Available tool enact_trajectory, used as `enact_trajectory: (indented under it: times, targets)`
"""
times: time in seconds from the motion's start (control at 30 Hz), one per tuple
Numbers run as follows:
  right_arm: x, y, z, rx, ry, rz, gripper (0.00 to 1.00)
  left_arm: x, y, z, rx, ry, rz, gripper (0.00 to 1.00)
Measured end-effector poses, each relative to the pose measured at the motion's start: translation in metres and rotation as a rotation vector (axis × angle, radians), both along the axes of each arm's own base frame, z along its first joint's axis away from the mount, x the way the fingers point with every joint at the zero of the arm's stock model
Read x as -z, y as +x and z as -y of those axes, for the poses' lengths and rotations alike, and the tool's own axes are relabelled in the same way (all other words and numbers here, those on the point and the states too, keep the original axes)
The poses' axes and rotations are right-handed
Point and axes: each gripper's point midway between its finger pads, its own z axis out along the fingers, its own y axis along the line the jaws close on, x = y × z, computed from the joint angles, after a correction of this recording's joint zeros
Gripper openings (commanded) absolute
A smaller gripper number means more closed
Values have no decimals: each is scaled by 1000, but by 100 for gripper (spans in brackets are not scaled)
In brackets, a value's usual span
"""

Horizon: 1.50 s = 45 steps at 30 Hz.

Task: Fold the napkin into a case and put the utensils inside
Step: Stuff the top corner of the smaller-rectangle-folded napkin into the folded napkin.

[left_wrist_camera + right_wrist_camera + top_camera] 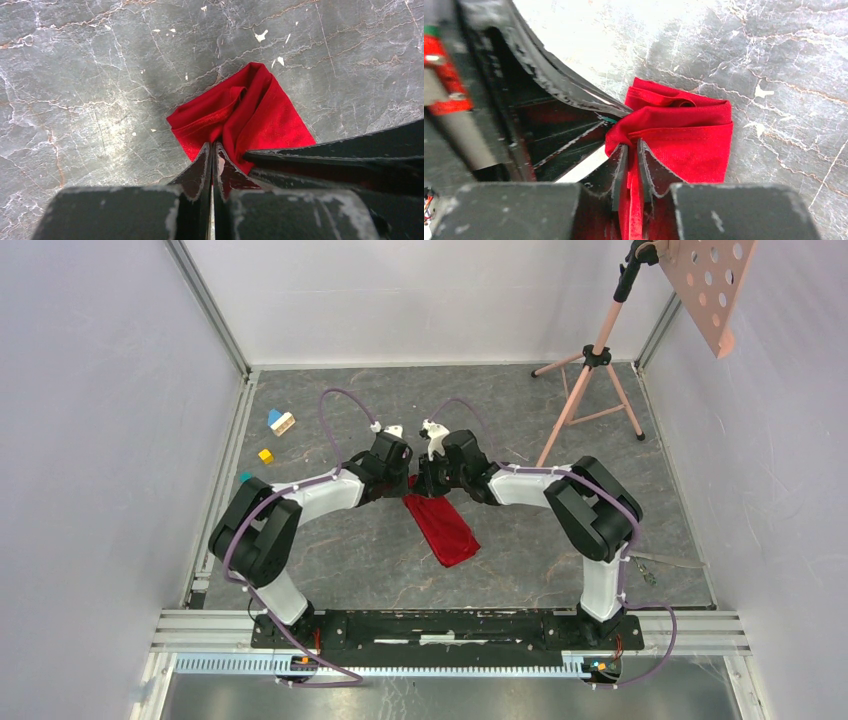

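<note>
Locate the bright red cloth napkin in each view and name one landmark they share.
Top external: bright red cloth napkin at centre, slanting toward the lower right.
Left wrist: centre, bunched just above the left hand, which pinches its edge.
Right wrist: centre-right, its edge pinched in the right hand.
Shared landmark: the grey marbled tabletop under it.

A grey marbled table top (560, 570) lay between pale walls. At the far left sat a blue-and-white toy block (281, 421), a yellow block (265, 455) just nearer, and a small teal piece (245, 476) by the left edge. At the far right stood a pinkish tripod stand (597, 360), with a perforated panel (708, 285) above it.
</note>
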Motion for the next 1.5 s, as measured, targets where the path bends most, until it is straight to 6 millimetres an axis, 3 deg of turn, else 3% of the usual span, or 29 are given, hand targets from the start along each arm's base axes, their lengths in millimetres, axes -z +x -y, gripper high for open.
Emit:
enact_trajectory:
  times: [0.37, 0.57, 0.67, 0.83, 1.07, 1.2, 1.37, 1.5]
  targets:
    - [15, -1, 2, 37, -36, -17, 2, -9, 1, 1, 0, -15, 22, 2]
    - [28, 5, 12, 96, -111, -24, 3, -14, 0, 3, 7, -30, 28, 2]
    - [28, 12, 2, 92, -109, -20, 4, -15, -1, 4, 12, -41, 24, 2]
    - [27, 13, -15, 85, -23, -22, 6, -12, -6, 7, 9, -63, 3, 2]
    - [25, 5, -9, 109, 200, -105, 11, -7, -10, 5, -5, -69, -13, 2]
    - [20, 9, -12, 100, 245, -111, 15, -6, -10, 3, -11, -65, -20, 3]
    - [20, 6, -13, 81, 245, -113, 18, -13, -13, -6, -31, -45, -16, 30]
    - [22, 3, -13, 71, 232, -112, 18, -29, -10, -16, -67, -16, 17, 34]
